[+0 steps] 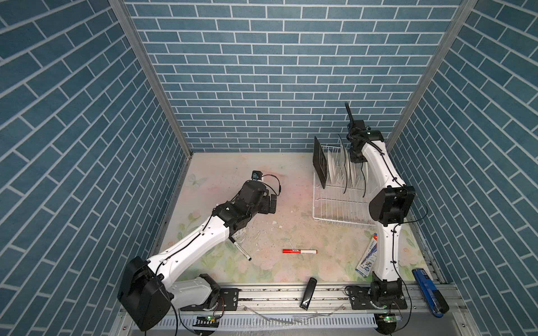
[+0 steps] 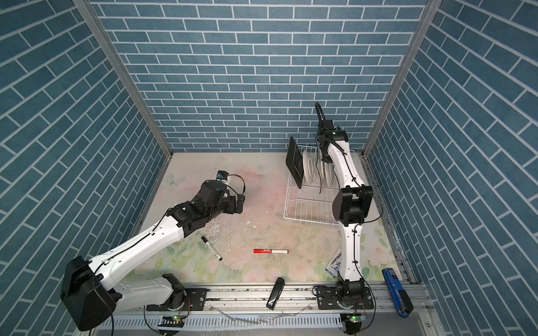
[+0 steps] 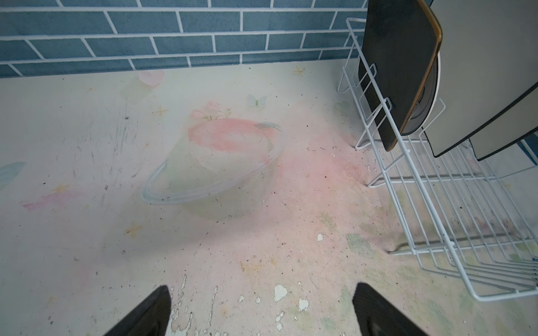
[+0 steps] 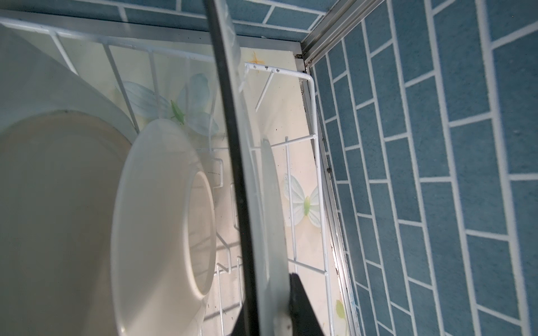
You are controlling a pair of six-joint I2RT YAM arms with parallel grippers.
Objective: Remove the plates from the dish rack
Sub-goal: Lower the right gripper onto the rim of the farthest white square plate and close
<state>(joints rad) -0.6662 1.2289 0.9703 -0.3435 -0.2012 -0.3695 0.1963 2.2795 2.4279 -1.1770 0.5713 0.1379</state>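
Right gripper (image 4: 270,315): clamped on the black-rimmed plate (image 4: 241,180), and you can see a dark finger (image 4: 302,302) pressed against the face of it that looks toward the side wall
Black-rimmed plate: stands on edge and upright in the dish rack (image 1: 339,205), as the last plate toward 3 o'clock in the row (its lower edge is hidden from you, so whether it rests on the wires cannot be told)
Dish rack: sits at 2 o'clock on the table (image 1: 291,180), close to the corner of the blue brick walls, with its 6 o'clock half bare of plates
Round white plate (image 4: 157,221): just beside the gripped plate on its 9 o'clock side, on edge, with a gap between the two
Black plate (image 1: 320,163): at the 9 o'clock end of the row, on edge at the rack's outer wires, with white plates between it and the gripped one
Left gripper (image 3: 262,291): jaws spread wide with nothing between them, hanging over bare table at 9 o'clock of the rack, near it without touching
Red marker (image 1: 300,251): lies flat at 6 o'clock of the table's middle, well apart from the rack
Black marker (image 1: 240,250): lies at 7 o'clock, its upper end tucked under your left arm
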